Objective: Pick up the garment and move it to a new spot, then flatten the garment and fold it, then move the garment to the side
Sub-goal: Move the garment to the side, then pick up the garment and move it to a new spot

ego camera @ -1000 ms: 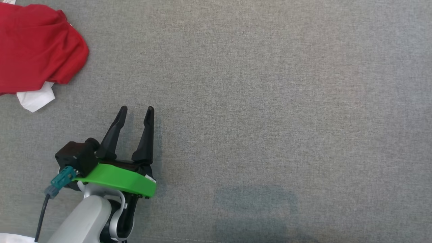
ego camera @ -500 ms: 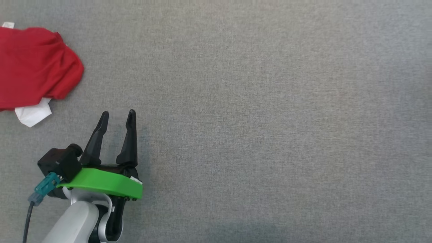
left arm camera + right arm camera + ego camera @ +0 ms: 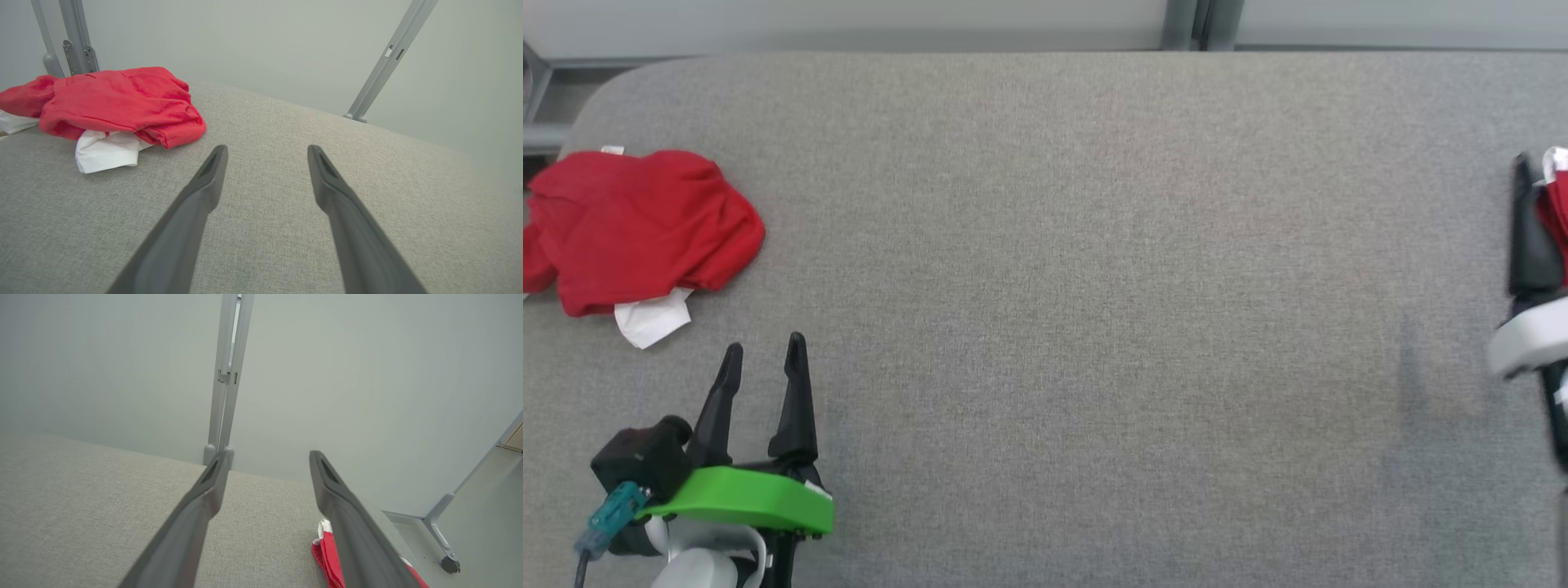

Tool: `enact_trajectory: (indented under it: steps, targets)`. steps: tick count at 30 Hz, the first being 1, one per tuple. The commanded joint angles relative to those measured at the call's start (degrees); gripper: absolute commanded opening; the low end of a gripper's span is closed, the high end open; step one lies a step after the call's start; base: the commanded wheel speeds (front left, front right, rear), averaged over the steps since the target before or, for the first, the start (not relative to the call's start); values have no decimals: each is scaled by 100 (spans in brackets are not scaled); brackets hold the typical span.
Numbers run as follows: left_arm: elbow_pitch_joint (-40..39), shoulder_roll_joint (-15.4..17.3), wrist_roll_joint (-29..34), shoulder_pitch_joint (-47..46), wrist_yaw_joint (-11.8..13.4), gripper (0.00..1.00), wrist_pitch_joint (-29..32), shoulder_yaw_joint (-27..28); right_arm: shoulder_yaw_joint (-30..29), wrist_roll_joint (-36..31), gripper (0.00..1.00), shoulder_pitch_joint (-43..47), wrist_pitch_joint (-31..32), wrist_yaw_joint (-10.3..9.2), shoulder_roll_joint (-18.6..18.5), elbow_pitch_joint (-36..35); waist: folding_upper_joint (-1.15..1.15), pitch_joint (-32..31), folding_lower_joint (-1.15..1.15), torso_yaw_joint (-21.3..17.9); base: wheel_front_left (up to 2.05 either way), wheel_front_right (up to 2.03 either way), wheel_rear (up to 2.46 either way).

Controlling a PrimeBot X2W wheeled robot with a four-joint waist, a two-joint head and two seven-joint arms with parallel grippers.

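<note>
We see the red garment (image 3: pixel 645 224) crumpled in a heap at the far left corner of the grey counter (image 3: pixel 1094 286), with a white cloth (image 3: pixel 654 320) poking out from under its near edge. Our left gripper (image 3: pixel 765 343) hovers over the near left part of the counter, close to the heap but apart from it, spread wide and empty. Our right gripper (image 3: pixel 269 454) is at the counter's right edge, likewise spread and holding nothing; a second red and white cloth (image 3: pixel 325 555) lies just beside it.
</note>
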Motion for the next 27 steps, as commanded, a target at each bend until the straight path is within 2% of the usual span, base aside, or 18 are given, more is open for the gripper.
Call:
enact_trajectory:
  steps: [1,6,12,20,27]
  targets:
    - [77,-59,45,164,-93,100,-19,149,112,-64,100,327,-181,-9,270,-179,0,-311,0,-79,0,0,0]
    - [330,-229,265,309,-268,100,-19,438,492,98,100,970,-597,-10,846,-147,0,-485,0,-117,0,0,0]
    - [637,-493,718,330,-458,100,-19,720,729,-239,100,1495,-1284,-9,1145,581,0,-608,0,-108,0,0,0]
    - [913,-875,1198,414,-778,100,-19,1106,623,-595,100,1540,-1713,-9,1341,1514,0,-691,0,-74,0,0,0]
    - [998,-1040,1480,417,-970,100,-19,1352,653,-660,100,1436,-1727,-9,1371,1522,0,-758,0,26,0,0,0]
